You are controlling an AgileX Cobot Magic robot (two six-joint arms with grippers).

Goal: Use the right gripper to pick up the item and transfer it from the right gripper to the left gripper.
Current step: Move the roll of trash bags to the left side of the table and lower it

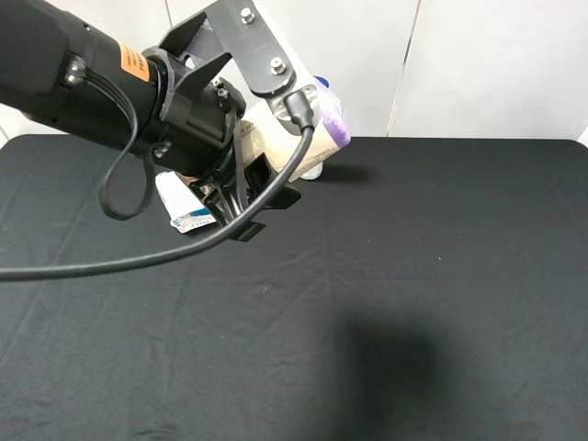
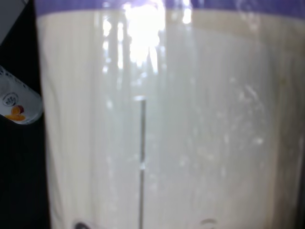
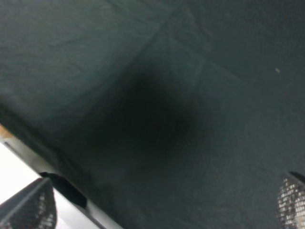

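The item (image 1: 323, 129), a stout cylinder with a lilac-purple end and a cream label, hangs above the back of the table with my left gripper (image 1: 260, 204) shut on it. Its cream side (image 2: 157, 129) fills the left wrist view, a purple band along one edge. The bulky left arm with the orange label (image 1: 133, 62) reaches in from the left and hides much of the cylinder. My right gripper (image 3: 159, 205) does not show in the exterior high view. In its wrist view the fingertips (image 3: 28, 207) stand far apart, open and empty, over bare black cloth.
A small white-and-blue carton (image 1: 182, 209) lies on the black cloth (image 1: 413, 276) under the left arm. A white bottle (image 1: 313, 169) stands behind the item and also shows beside it (image 2: 16, 102). A dark shadow (image 1: 395, 358) falls on the cloth at front right.
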